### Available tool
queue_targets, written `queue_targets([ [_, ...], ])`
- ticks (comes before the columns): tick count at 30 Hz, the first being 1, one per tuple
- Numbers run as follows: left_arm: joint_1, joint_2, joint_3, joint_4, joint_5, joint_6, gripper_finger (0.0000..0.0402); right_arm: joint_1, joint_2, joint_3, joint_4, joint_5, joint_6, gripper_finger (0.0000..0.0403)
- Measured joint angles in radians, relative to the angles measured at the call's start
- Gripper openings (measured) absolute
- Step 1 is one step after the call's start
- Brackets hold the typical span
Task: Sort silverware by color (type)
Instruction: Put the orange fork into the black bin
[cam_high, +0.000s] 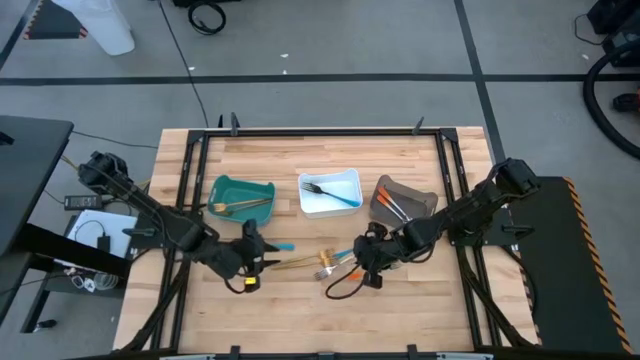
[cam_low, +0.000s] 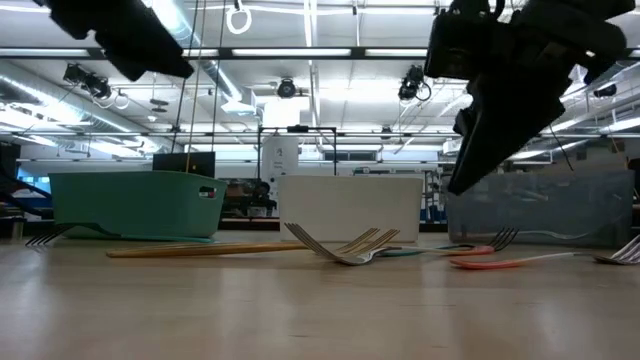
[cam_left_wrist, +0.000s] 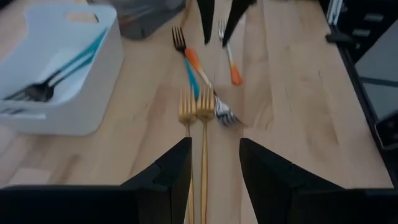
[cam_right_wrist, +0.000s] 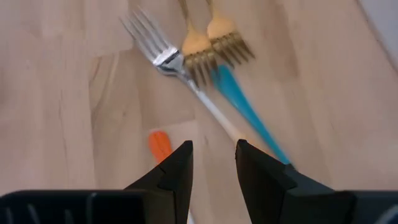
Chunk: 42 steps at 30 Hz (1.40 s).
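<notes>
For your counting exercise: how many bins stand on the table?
3, in a row: the teal bin toward the left arm, the white bin in the middle, the grey-brown bin toward the right arm.

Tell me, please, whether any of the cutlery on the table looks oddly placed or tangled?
Yes: the two gold forks lie side by side with their tines across a blue-handled fork, a small crossed heap on the table instead of separate pieces.

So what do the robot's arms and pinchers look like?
Both arms are dark, almost black, built from slim jointed sections with black cables running along them. The left gripper and right gripper each end in two flat, wedge-shaped black fingers. A small yellow mark shows near the left wrist.
</notes>
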Motion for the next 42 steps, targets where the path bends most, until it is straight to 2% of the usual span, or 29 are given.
queue_targets([
  [4, -0.026, 0.0, 0.0, -0.027, -0.002, -0.042, 0.0144, 0.015, 0.0, 0.0, -0.082, -0.075, -0.036, 0.0127],
  [11, -0.052, 0.0, 0.0, -0.03, -0.001, -0.052, 0.0144, 0.057, 0.0, 0.0, -0.23, -0.127, -0.066, 0.0127],
  [23, -0.052, 0.0, 0.0, -0.028, -0.064, -0.052, 0.0144, 0.114, 0.0, -0.07, -0.169, -0.068, -0.039, 0.0127],
  [29, -0.057, 0.0, 0.0, -0.026, -0.111, -0.077, 0.0144, 0.119, 0.0, -0.126, -0.046, -0.044, -0.035, 0.0127],
  [35, -0.104, 0.001, 0.0, 0.031, -0.195, -0.039, 0.0144, 0.128, 0.0, -0.168, -0.002, -0.009, -0.026, 0.0126],
  [39, -0.136, 0.023, 0.0, 0.112, -0.249, 0.016, 0.0144, 0.138, -0.001, -0.183, 0.011, 0.011, -0.032, 0.0115],
  [42, -0.15, 0.049, -0.001, 0.135, -0.265, 0.035, 0.0144, 0.14, -0.003, -0.193, 0.019, 0.01, -0.034, 0.0091],
])
